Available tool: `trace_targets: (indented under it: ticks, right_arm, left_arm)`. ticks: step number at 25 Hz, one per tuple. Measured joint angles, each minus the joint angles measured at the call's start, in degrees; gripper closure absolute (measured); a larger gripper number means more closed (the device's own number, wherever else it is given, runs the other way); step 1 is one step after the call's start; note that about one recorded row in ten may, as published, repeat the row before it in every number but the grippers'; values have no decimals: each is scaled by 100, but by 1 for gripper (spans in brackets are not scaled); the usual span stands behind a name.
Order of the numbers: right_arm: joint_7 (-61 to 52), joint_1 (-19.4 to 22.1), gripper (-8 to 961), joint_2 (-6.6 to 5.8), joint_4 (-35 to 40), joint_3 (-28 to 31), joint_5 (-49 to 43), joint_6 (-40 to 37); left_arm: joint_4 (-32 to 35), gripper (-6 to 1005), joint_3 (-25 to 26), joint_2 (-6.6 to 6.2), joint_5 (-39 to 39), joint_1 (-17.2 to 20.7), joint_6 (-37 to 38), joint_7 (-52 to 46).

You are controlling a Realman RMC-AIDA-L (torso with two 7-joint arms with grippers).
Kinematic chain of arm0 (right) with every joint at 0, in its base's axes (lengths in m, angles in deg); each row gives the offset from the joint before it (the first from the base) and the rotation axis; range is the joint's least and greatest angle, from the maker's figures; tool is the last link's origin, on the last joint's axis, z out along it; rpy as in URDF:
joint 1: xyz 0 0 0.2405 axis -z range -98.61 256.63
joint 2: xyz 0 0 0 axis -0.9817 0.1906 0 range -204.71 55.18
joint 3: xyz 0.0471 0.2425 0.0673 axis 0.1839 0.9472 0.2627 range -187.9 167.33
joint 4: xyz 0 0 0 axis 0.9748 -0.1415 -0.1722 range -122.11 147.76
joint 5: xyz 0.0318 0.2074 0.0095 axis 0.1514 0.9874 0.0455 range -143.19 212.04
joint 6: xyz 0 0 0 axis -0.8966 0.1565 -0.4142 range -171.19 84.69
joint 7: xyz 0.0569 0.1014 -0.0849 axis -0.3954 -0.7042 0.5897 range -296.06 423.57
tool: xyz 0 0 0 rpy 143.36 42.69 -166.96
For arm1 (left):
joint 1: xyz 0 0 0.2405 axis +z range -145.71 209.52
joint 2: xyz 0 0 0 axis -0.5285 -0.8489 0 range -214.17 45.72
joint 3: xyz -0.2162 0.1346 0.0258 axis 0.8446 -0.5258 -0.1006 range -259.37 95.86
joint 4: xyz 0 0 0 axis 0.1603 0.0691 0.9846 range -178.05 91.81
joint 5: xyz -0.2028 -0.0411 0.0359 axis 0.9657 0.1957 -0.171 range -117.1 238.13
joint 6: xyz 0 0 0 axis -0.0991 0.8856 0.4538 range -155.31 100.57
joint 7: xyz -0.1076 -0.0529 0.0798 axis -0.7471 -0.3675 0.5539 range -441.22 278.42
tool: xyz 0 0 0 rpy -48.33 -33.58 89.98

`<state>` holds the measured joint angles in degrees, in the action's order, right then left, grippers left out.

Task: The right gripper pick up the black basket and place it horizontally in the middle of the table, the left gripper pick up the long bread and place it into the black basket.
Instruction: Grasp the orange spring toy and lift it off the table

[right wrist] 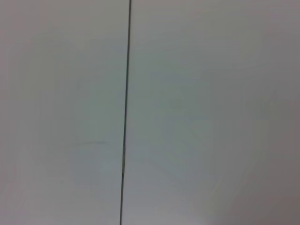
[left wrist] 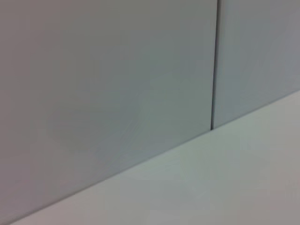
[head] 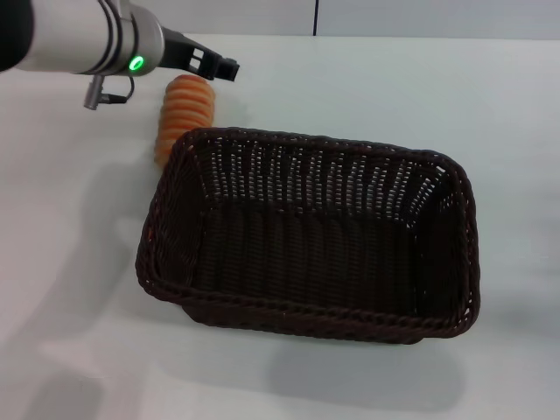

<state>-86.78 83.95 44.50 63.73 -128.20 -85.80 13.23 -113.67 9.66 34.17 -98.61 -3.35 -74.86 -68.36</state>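
The black basket (head: pixel 306 232), a large dark woven wicker basket, lies lengthwise across the middle of the white table (head: pixel 70 262) and is empty. The long bread (head: pixel 182 112), striped orange and cream, lies on the table just behind the basket's far left corner; its near end is hidden by the rim. My left gripper (head: pixel 219 66), on the silver-grey arm with the green light (head: pixel 136 63), hangs above the far end of the bread and holds nothing I can see. The right gripper is out of view.
A grey wall with a dark vertical seam (head: pixel 316 17) runs along the table's far edge; both wrist views show only this wall (left wrist: pixel 117 70) (right wrist: pixel 211 93) and, in the left one, a strip of table (left wrist: pixel 225 187).
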Motion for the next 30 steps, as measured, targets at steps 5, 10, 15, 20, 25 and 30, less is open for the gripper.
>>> trace_targets:
  ticks: [5,10,15,20,25,30]
  right_arm:
    - [-9,24,117,-3,-40,-27,83,4]
    - [-13,46,118,-12,-63,-30,89,7]
    - [-15,63,117,-15,-64,-17,89,10]
    - [-17,69,116,-19,-65,-12,89,-1]
    - [-18,64,117,-19,-98,0,89,-27]
    - [-19,37,117,-24,-128,-1,89,-50]
  left_arm:
    - [799,138,26,9,-35,-473,177,-62]
    - [1495,138,53,9,-74,-771,602,-111]
    - [2181,137,170,-4,-187,-1099,671,-334]
    - [2292,137,184,-10,-211,-1130,635,-382]
    - [2488,137,228,-10,-315,-1156,620,-524]
    - [2666,138,254,-9,-355,-1199,639,-533]
